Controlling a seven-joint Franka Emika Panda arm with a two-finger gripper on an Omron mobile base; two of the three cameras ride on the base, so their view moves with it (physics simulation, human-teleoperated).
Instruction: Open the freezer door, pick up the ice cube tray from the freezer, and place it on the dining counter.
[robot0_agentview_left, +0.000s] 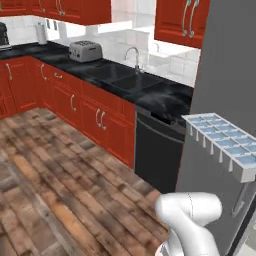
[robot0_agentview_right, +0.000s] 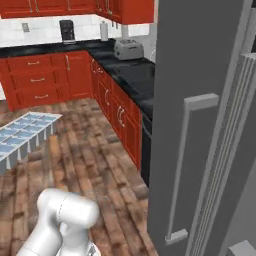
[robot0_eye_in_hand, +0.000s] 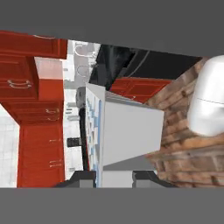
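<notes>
Ice cube tray (robot0_eye_in_hand: 127, 131) sits pinched edge-on in the claw (robot0_eye_in_hand: 114, 177), jutting straight out ahead of the fingertips (robot0_eye_in_hand: 83, 177) and carried in the air above the wooden floor (robot0_agentview_left: 60, 175). The freezer door (robot0_agentview_right: 200, 125) stands open, close beside the claw. The grip looks narrow, on one end only, so a fast swing or base turn toward the dining counter could lever the tray loose, or clip it against that door
</notes>
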